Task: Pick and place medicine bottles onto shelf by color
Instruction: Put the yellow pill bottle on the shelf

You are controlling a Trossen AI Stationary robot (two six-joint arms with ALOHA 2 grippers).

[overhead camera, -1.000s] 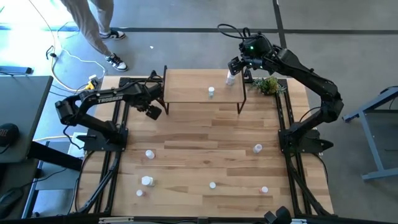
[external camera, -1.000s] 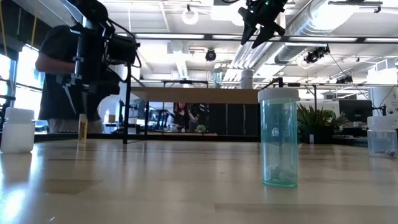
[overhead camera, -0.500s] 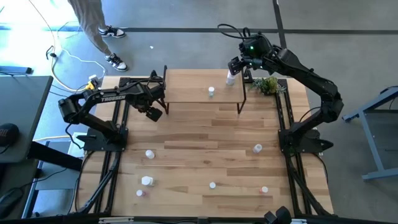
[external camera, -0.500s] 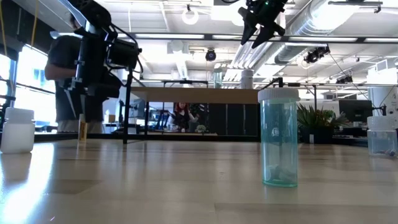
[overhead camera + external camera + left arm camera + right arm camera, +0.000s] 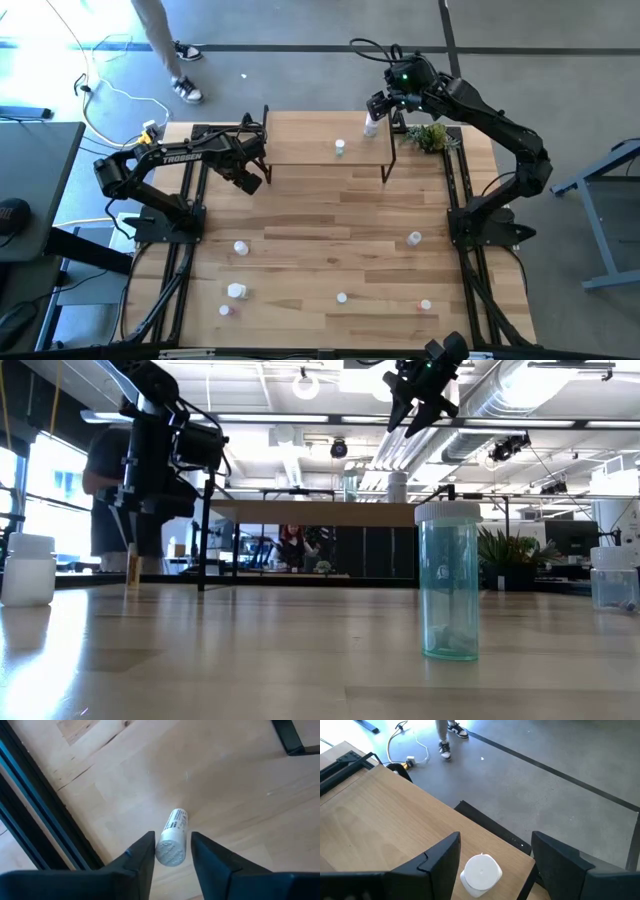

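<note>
The left gripper (image 5: 250, 180) has barely shifted since a second ago, by the shelf's left leg, while the person at the top edge has walked farther off. From above, the shelf (image 5: 300, 135) carries one small bottle (image 5: 340, 147) near its middle and another bottle (image 5: 371, 124) at its right end, where the right gripper (image 5: 383, 108) hovers. Six more bottles are scattered over the near half of the worktop (image 5: 320, 215).

At table height, a teal bottle (image 5: 448, 582) stands close up, a white one (image 5: 28, 569) at the far left, the right gripper (image 5: 415, 410) high overhead.

Left wrist view: a white bottle (image 5: 172, 837) sits between the jaws, which stand close beside its cap; whether they touch it, I cannot tell.

Right wrist view: jaws wide apart, either side of the white-capped bottle (image 5: 480, 874) on the shelf's corner.
</note>
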